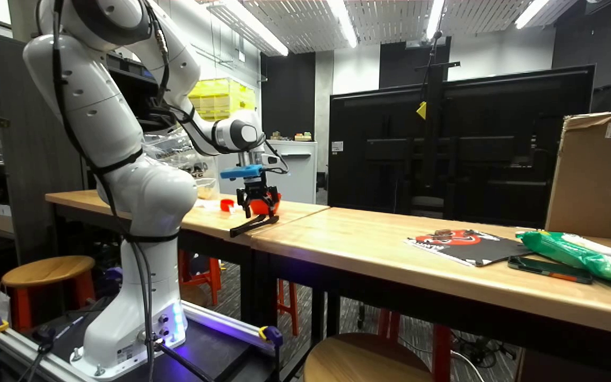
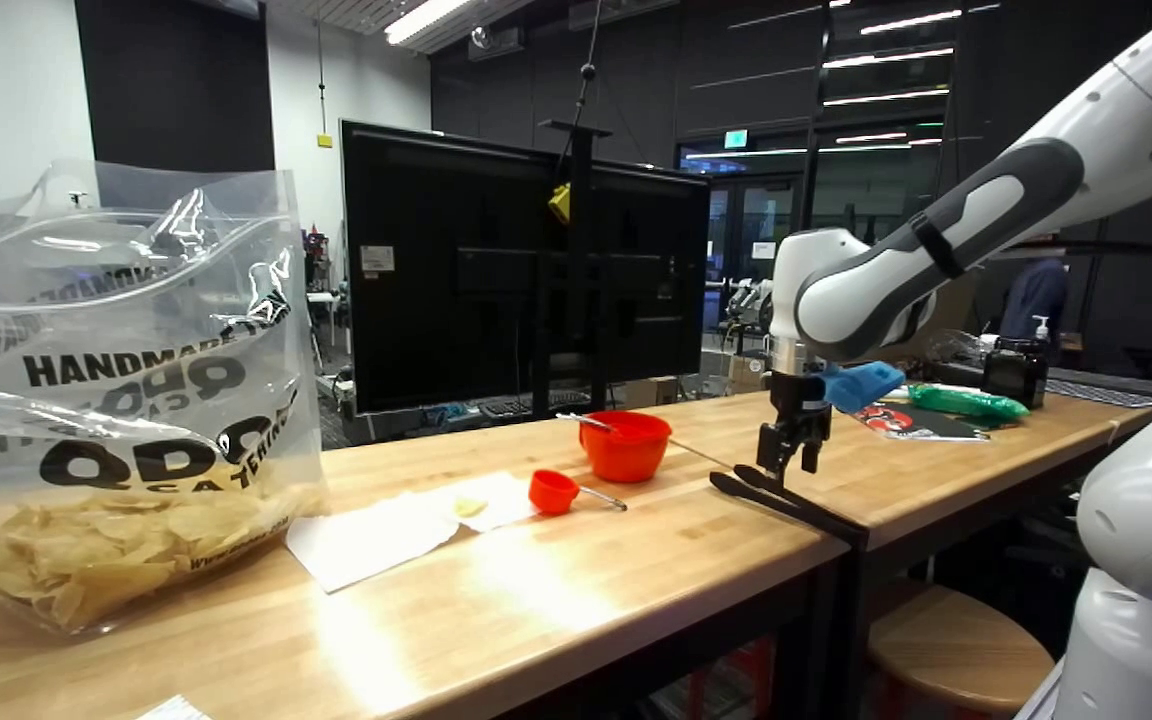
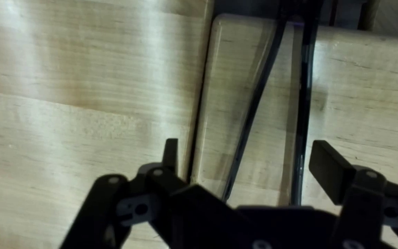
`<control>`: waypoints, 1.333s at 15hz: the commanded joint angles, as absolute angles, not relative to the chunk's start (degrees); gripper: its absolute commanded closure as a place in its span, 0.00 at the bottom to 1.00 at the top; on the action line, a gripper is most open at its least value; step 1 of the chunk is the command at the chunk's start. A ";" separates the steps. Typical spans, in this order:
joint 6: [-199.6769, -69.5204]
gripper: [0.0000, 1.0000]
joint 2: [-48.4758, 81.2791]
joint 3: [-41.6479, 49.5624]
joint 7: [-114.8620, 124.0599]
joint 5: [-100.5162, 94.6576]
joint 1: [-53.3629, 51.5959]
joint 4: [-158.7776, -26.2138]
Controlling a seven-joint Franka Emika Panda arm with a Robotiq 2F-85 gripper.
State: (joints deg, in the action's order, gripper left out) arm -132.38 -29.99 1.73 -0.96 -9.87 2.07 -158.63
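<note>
Gripper (image 3: pixel 250 160), black and two-fingered, over slim black V-shaped tongs (image 3: pixel 304 103)

The gripper hangs from a white robot arm (image 1: pixel 98 116), just above the tongs. In the wrist view its jaws stand wide apart, with both legs of the tongs running between them; a broad strip of pale wooden desk (image 1: pixel 337 239) shows between jaws and tongs on the left, and a narrow one on the right. The tongs lie on the desk at its near edge, just beside the seam (image 3: pixel 199 107) between its two sections, their joined end reaching past the edge. A blue box-like part (image 1: pixel 242 172) is fixed above the jaws.

In an exterior view, a red plastic bowl (image 2: pixel 628 458) stands farther back and to the left of the gripper, with a metal handle (image 2: pixel 574 418) leaning over its rim. A small red cup (image 2: pixel 546 497) sits farther left and nearer, just beside a white sheet of paper (image 2: pixel 376 540) bearing a yellow crisp (image 2: pixel 469 507). Well to the left stands a clear printed plastic bag (image 2: pixel 166 400) with crisps (image 2: pixel 126 540) in it.

Toward the right end, in an exterior view, lie a black-and-red printed sheet (image 1: pixel 480 249), a dark phone-like slab (image 1: pixel 549 269) and a shiny green packet (image 1: pixel 576 253), with a tall brown cardboard box (image 1: pixel 597 180) behind them.
</note>
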 commanded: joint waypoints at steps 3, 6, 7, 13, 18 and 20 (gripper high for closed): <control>-133.98 0.04 -29.29 2.14 -2.11 -9.01 2.28 -159.06; -134.08 0.30 -29.18 2.37 -2.16 -8.90 2.39 -159.04; -134.05 0.32 -29.17 2.38 -2.16 -8.95 2.42 -159.04; -134.16 0.76 -29.31 2.48 -2.13 -9.05 2.54 -159.04; -134.03 1.00 -29.52 2.54 -2.10 -9.08 2.77 -159.09; -133.98 1.00 -29.61 2.53 -2.06 -9.11 2.79 -159.11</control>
State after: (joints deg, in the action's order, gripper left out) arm -133.22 -28.98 2.29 -0.96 -9.87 2.39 -158.62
